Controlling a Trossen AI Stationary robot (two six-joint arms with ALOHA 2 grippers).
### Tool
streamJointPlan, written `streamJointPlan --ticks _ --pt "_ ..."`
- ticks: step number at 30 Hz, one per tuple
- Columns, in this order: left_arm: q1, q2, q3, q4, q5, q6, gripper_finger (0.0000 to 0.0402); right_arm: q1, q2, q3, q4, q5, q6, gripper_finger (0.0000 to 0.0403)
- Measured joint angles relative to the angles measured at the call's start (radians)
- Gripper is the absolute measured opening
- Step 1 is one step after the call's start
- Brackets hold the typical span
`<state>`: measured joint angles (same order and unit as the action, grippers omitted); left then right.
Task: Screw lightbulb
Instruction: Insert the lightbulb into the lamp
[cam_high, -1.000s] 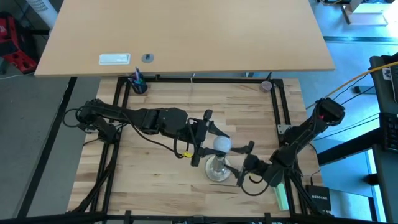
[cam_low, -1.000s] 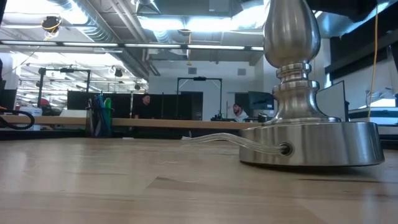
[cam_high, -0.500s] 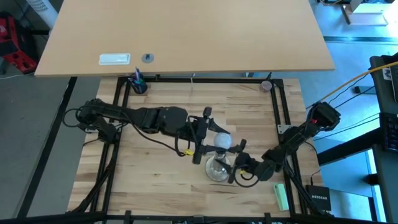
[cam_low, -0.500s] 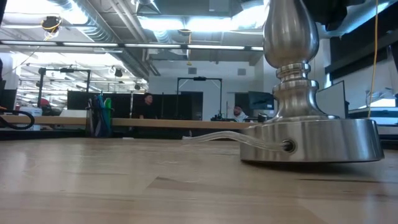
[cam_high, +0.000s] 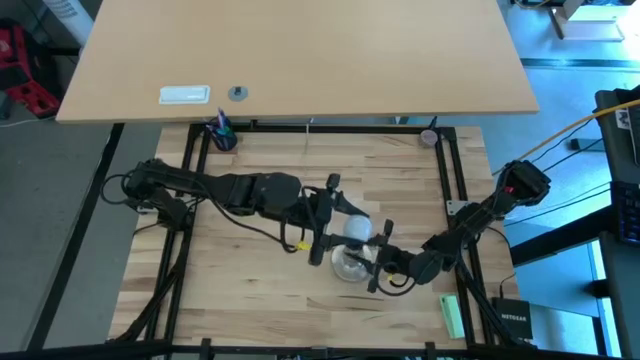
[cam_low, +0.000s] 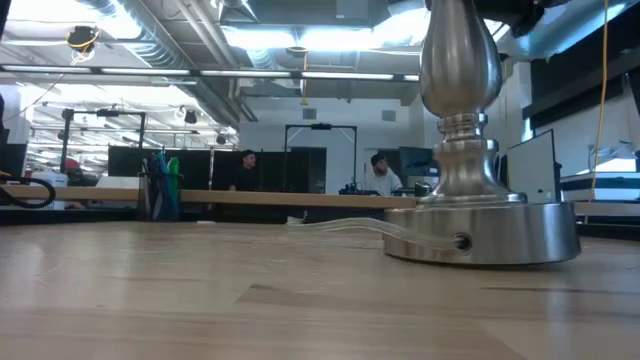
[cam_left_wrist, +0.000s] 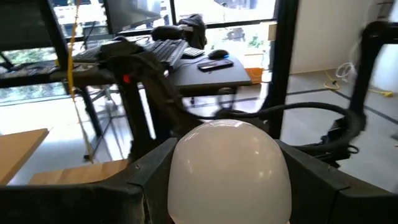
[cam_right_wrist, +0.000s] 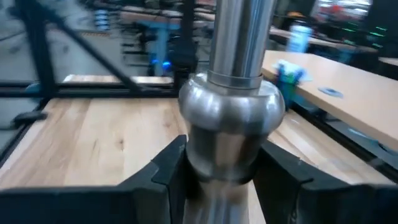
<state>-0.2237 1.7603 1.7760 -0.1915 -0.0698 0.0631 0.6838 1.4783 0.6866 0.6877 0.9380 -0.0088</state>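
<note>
The silver stand (cam_low: 462, 150) rests upright on its round base (cam_high: 346, 267) near the table's middle. The white lightbulb (cam_high: 358, 230) is directly above it, and my left gripper (cam_high: 346, 229), reaching in from the table's left, is shut on its globe (cam_left_wrist: 229, 168). Whether the bulb's screw base is in the socket is hidden. My right gripper (cam_high: 376, 258) comes from the table's right and is shut on the stand's stem (cam_right_wrist: 231, 124). My left gripper pinches the bulb's frosted globe (cam_left_wrist: 186, 180) between its two fingers, one on each side. The fingers come in about level from the table's left. The bulb is upright over the stand. My right gripper pinches the stand's stem at its rounded bulge (cam_right_wrist: 205, 149) between its two fingers (cam_right_wrist: 166, 169). The fingers come in low from the table's right, across the stem. The stand is upright with its base on the table.
A clear cord (cam_low: 340, 224) runs from the stand's base across the wood. A green object (cam_high: 452, 315) lies near the right front corner, a pen cup (cam_high: 222, 135) at the far left. Black frame rails (cam_high: 448, 170) border the table.
My right gripper has moved toward the table's left to the stand and has shut on its stem. The stand has shifted a little on the table and stays upright. My left gripper has kept still on the bulb.
</note>
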Motion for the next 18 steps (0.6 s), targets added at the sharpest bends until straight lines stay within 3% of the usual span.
streamJointPlan --ticks 6,14,18 --pt "-0.007 -0.002 0.002 0.048 0.147 0.034 0.0221 -0.013 -0.109 -0.001 -0.089 -0.318 -0.079 0.0143" --pt "0.007 0.001 0.001 0.045 0.348 0.160 0.0221 -0.168 -0.165 0.000 -0.184 -0.930 -0.043 0.0143" --pt "0.030 0.003 0.000 0.023 0.429 0.197 0.0221 -0.249 -0.155 0.000 -0.200 -1.172 -0.040 0.0143"
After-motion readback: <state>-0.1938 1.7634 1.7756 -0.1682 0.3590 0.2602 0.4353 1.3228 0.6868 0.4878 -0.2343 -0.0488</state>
